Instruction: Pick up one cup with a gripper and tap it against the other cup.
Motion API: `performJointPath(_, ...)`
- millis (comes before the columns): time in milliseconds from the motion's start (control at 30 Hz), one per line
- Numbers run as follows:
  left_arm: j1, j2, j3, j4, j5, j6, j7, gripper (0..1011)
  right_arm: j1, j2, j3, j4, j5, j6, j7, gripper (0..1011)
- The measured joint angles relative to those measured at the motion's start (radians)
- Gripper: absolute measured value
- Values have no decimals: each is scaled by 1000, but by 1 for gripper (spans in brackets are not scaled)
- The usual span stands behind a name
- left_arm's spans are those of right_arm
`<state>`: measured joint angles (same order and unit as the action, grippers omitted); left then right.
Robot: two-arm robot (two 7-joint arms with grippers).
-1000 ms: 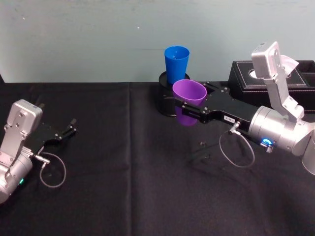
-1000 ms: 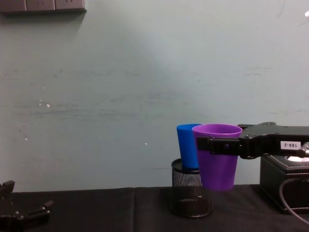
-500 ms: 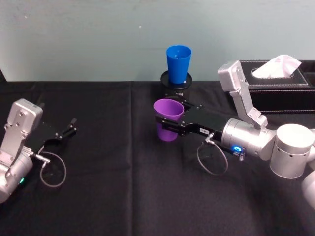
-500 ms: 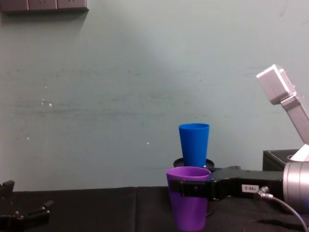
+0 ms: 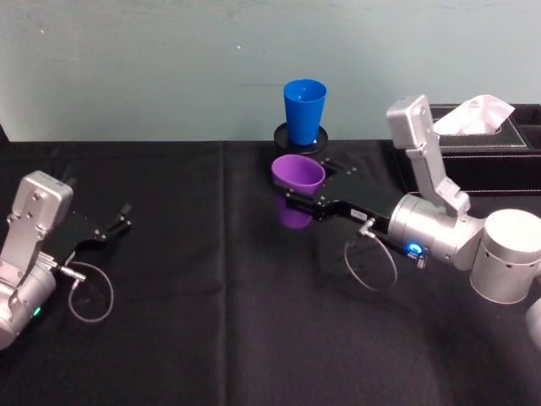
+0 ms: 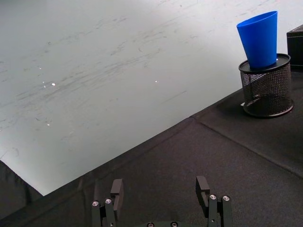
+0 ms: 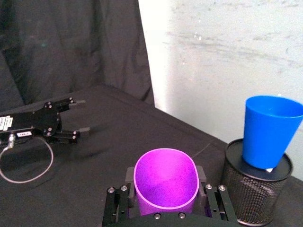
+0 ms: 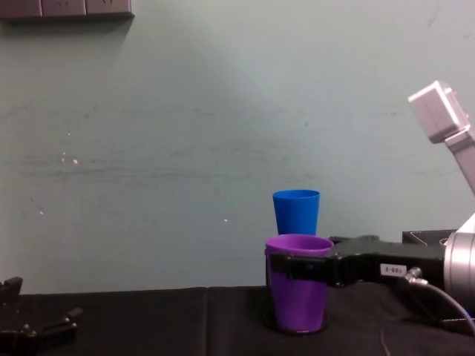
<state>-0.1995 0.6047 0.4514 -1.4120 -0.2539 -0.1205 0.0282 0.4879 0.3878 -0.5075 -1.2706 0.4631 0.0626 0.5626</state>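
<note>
The purple cup (image 5: 297, 179) is upright with my right gripper (image 5: 301, 193) shut on it, one finger on each side below the rim (image 7: 165, 182). It hangs low over the black cloth, just in front of the blue cup (image 5: 304, 108). The blue cup stands on a black wire-mesh pen holder (image 5: 302, 140) at the back of the table. In the chest view the purple cup (image 8: 298, 293) hides the holder and the blue cup (image 8: 296, 212) rises behind it, a small gap apart. My left gripper (image 5: 112, 227) rests open at the far left, holding nothing.
A black tissue box (image 5: 486, 144) with white tissue sticking out stands at the back right, behind my right arm. Black cloth (image 5: 211, 321) covers the table, and a pale wall runs close behind the pen holder (image 6: 265, 92).
My right gripper has carried the purple cup away from me and slightly right, closer to the blue cup and the holder. A second ago it held the cup higher. The left arm is still.
</note>
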Motion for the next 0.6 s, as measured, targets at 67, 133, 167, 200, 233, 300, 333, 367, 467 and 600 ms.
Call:
performJointPath(67, 0, 0, 0, 0, 0, 0, 0, 1000, -3, 3, 3, -7, 0, -2, -2, 724)
performJointPath(133, 0, 0, 0, 0, 0, 0, 0, 1000, -7, 7, 9, -16, 0, -4, -5, 726)
performJointPath(167, 0, 0, 0, 0, 0, 0, 0, 1000, -7, 7, 9, -16, 0, -4, -5, 726)
performJointPath(200, 0, 0, 0, 0, 0, 0, 0, 1000, -8, 8, 11, -19, 0, -4, -5, 726)
performJointPath(233, 0, 0, 0, 0, 0, 0, 0, 1000, -8, 9, 12, -19, 0, -5, -5, 724)
performJointPath(300, 0, 0, 0, 0, 0, 0, 0, 1000, -9, 10, 13, -19, 0, -6, -4, 726)
performJointPath(333, 0, 0, 0, 0, 0, 0, 0, 1000, -9, 10, 13, -19, -1, -7, -4, 724)
performJointPath(367, 0, 0, 0, 0, 0, 0, 0, 1000, -9, 10, 13, -20, -1, -8, -4, 726)
performJointPath(467, 0, 0, 0, 0, 0, 0, 0, 1000, -8, 10, 15, -20, -6, -9, -7, 726)
performJointPath(600, 0, 0, 0, 0, 0, 0, 0, 1000, -2, 10, 18, -15, -14, -12, -15, 726)
